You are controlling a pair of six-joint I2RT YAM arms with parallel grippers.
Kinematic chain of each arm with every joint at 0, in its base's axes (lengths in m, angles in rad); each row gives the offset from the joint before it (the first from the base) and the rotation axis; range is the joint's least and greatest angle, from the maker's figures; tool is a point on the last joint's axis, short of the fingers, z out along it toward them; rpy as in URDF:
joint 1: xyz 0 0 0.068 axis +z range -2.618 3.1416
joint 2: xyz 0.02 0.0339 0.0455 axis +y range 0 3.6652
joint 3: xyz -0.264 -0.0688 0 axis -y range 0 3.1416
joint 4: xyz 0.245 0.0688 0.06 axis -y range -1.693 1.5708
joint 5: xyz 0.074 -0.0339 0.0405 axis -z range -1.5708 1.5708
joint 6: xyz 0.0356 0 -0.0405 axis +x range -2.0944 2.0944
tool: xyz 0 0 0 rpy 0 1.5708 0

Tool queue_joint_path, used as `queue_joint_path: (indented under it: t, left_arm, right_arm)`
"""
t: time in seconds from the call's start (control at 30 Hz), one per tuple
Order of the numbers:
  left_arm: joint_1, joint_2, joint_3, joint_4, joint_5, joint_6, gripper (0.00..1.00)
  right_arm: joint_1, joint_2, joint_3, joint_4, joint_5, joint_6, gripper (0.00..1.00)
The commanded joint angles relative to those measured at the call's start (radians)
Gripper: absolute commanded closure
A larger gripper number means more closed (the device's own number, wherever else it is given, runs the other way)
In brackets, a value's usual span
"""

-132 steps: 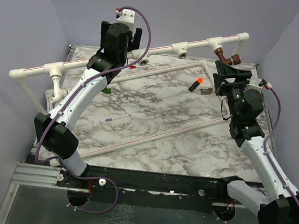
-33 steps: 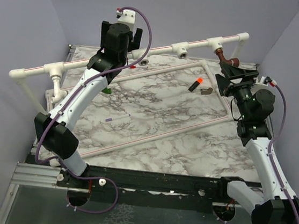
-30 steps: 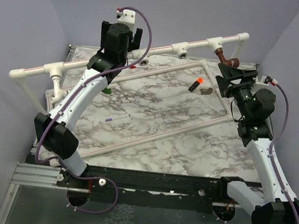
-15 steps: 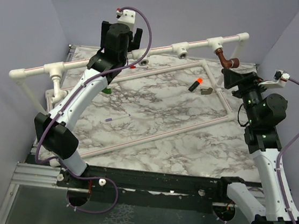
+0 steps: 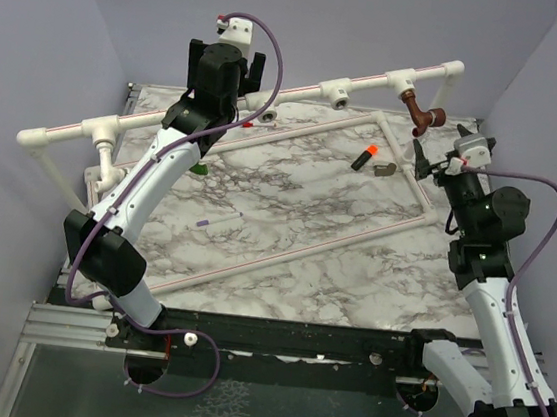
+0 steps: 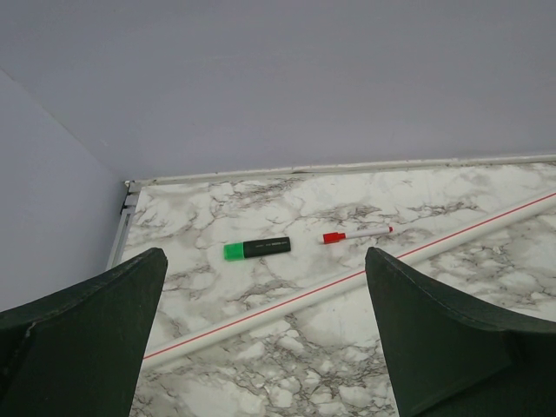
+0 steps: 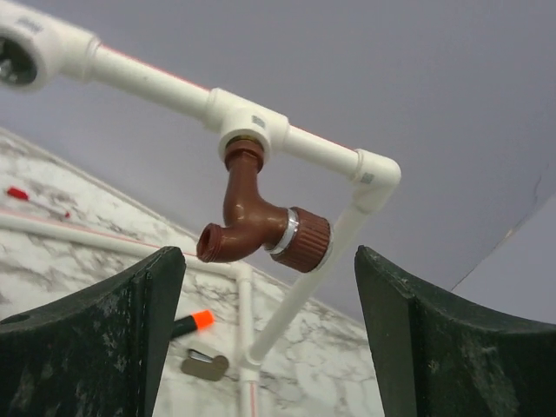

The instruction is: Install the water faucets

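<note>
With left gripper (image 6: 265,291) and right gripper (image 7: 269,291) both open and empty, the reddish-brown faucet (image 7: 256,221), if loosely threaded, could drop from its tee (image 7: 252,126).

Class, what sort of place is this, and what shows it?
Probably a lab test cell for robot plumbing practice: a marble-patterned tabletop, a white plastic pipe frame, a reddish-brown plastic faucet fitted under its tee.
</note>
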Motion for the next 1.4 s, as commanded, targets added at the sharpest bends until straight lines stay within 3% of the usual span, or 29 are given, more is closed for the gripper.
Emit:
queue_joint_path:
  t: [0.0, 0.3, 0.7, 1.0, 1.23, 1.37]
  left_arm:
    - [-0.042, 0.017, -0.015, -0.074, 0.059, -0.019, 0.03]
    - [-0.042, 0.017, -0.016, -0.074, 0.059, -0.016, 0.03]
    - [-0.042, 0.016, -0.016, -0.074, 0.053, -0.009, 0.03]
    - [-0.042, 0.017, -0.021, -0.069, 0.054, -0.007, 0.03]
    - [-0.042, 0.023, -0.022, -0.069, 0.054, -0.007, 0.03]
    - [-0.042, 0.023, -0.02, -0.069, 0.054, -0.005, 0.03]
  right_arm:
    - [0.012, 0.007, 0.005, 0.006, -0.207, -0.36, 0.16]
    - [0.089, 0.081, 0.03, -0.061, -0.108, -0.784, 0.16]
    - [0.167, 0.237, -0.021, 0.191, 0.126, -1.144, 0.18]
    - [0.167, 0.329, 0.003, 0.272, 0.197, -1.149, 0.24]
    - [0.167, 0.337, 0.012, 0.273, 0.233, -1.076, 0.44]
    - [0.167, 0.325, 0.017, 0.258, 0.224, -0.993, 0.64]
